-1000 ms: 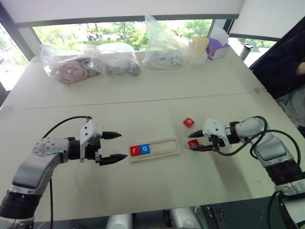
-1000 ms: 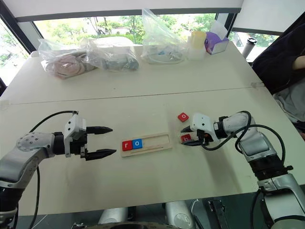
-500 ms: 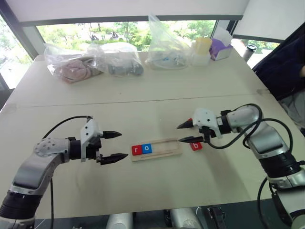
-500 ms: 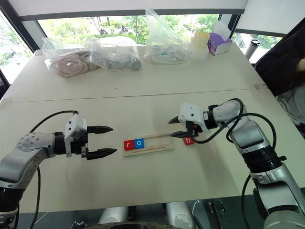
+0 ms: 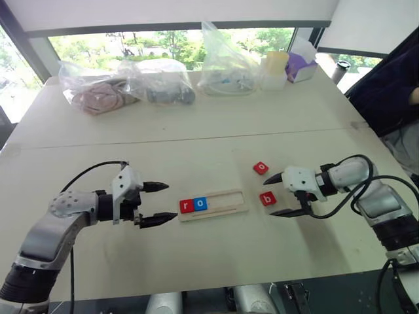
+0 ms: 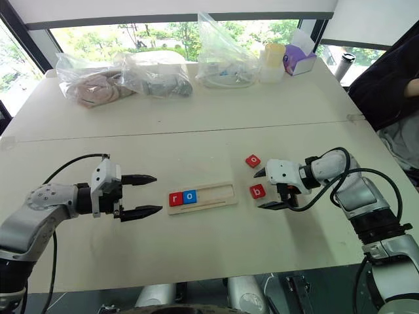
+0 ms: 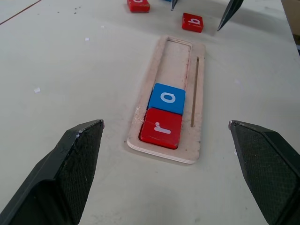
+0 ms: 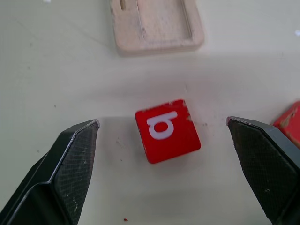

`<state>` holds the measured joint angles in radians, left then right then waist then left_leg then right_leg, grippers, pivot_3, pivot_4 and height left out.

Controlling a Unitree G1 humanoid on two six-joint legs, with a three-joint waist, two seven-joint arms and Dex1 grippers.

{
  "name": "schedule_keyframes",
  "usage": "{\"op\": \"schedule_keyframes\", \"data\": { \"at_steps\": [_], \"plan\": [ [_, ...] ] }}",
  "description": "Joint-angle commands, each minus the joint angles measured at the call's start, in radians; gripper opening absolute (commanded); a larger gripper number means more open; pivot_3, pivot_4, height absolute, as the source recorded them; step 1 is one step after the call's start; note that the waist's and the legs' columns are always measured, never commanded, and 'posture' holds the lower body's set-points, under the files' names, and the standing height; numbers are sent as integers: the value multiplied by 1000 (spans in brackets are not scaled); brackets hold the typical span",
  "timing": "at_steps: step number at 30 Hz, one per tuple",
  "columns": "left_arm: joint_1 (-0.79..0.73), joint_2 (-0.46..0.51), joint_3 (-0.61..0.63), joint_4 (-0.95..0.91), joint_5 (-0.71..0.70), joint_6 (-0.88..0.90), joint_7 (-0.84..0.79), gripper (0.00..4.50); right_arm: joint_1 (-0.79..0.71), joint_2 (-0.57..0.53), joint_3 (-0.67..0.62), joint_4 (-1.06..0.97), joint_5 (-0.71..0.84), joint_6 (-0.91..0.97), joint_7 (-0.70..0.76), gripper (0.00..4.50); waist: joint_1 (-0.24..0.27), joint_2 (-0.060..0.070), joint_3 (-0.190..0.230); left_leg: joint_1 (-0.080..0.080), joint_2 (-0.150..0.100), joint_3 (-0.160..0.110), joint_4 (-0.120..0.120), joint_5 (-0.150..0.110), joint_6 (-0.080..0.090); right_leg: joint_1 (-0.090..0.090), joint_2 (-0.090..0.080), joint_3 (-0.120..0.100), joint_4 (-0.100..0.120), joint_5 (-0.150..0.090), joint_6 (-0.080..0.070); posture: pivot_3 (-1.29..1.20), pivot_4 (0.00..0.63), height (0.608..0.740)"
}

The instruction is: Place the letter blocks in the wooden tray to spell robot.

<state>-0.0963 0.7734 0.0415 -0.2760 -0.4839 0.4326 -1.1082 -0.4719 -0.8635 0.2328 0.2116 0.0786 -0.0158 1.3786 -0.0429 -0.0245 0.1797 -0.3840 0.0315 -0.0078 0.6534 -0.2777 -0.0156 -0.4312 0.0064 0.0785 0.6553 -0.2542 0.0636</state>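
We see the right gripper (image 6: 269, 190) with its two black fingers spread wide on either side of the red b block (image 8: 167, 130), which lies flat on the table (image 5: 196, 137) and touches neither finger. A second ago these fingers were nearly closed on this block just beside the right end of the wooden tray (image 5: 213, 204); half a second ago the gripper was raised over that end, with the block lying on the table beneath it. The block is now released outside the tray, a little further from its rim than at the start, so the third slot is not yet filled.

The left gripper (image 5: 156, 203) hovers spread wide just beside the tray's left end, holding nothing, unchanged over the same interval. Inside the tray, the red r block (image 7: 161, 128) and the blue o block (image 7: 167, 99) sit side by side at the left end; the remaining slots are bare wood.

The red o block (image 5: 260, 168) lies on the table near the b block, apart from it and from the tray. We cannot locate a t block.

We judge the placement attempt as unsuccessful or abandoned: two of five letters are seated, and the b block, lying slightly askew to the tray, needs regrasping before it can be set in next to the blue o.
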Motion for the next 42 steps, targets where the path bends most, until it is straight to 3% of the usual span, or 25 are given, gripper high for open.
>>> {"op": "schedule_keyframes", "data": {
  "at_steps": [1,4,7,11,18,25,33,42],
  "plan": [
    [-10,-1,3,-14,-4,-10,2,4500,-17,12,0,51,-18,-49,-1,4456,0,0,0,0,0,0,0,0,0,0,0,0,0,0,0,0,150,740],
    [-9,-2,2,-15,-3,-11,5,4500,-29,25,4,93,-32,-78,-1,4456,-1,0,0,4,0,0,0,0,0,3,0,0,0,0,0,0,150,740],
    [-9,-3,3,-14,-3,-12,6,4500,-42,43,5,114,-32,-86,0,3229,-2,0,0,10,0,1,-2,0,0,8,0,1,0,-2,-3,0,150,740],
    [-6,-3,4,-15,-3,-13,8,4500,-54,62,2,122,-32,-88,0,1167,-4,0,0,10,0,2,-2,0,0,8,0,2,0,-2,-3,0,150,740],
    [-1,-5,4,-14,-2,-15,12,4500,-47,80,2,84,-20,-56,4,1125,-3,0,0,10,0,1,-2,0,0,8,0,2,0,0,-1,0,150,740],
    [-4,-16,-3,-12,4,-18,22,4500,-69,86,-10,-132,29,225,-19,1125,-1,0,0,9,0,1,-2,0,0,7,0,2,0,0,0,0,150,740],
    [5,-10,-5,-25,-10,-17,12,4500,-113,168,84,-344,12,488,-92,1125,-1,0,0,9,0,1,-2,0,0,7,0,1,0,-1,-1,0,150,740],
    [37,17,-9,-73,-14,-18,-22,4500,-161,248,196,-315,-55,504,-163,1125,-1,0,0,9,0,1,-2,0,0,7,0,1,0,-2,-3,0,150,740]
  ]
}}
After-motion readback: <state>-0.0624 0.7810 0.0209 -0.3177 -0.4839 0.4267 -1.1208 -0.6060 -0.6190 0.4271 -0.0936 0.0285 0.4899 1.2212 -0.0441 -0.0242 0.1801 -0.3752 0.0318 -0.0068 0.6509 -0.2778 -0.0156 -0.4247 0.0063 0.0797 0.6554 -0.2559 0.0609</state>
